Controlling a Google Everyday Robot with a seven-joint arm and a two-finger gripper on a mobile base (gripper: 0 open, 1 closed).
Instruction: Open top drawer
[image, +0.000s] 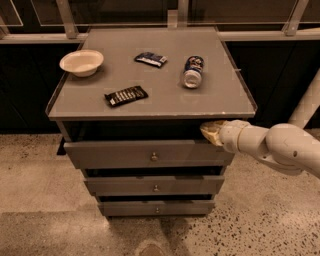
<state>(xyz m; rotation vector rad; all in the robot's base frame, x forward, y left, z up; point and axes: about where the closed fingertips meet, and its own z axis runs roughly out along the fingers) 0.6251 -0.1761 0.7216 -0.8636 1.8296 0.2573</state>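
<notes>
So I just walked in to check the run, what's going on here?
The robot's arm reaches in from the right, its gripper at the upper right corner of the top drawer, under the tabletop. It is not at the drawer's knob. A bowl, a can and two packets lie on top.

No words are readable on the blue-and-white metal can (192, 71), black flat wrapper (126, 96) or small dark packet (150, 59) (only pale marks); the cream-tipped gripper (211, 132) sits by the grey top drawer (120, 153), at its upper right corner
</notes>
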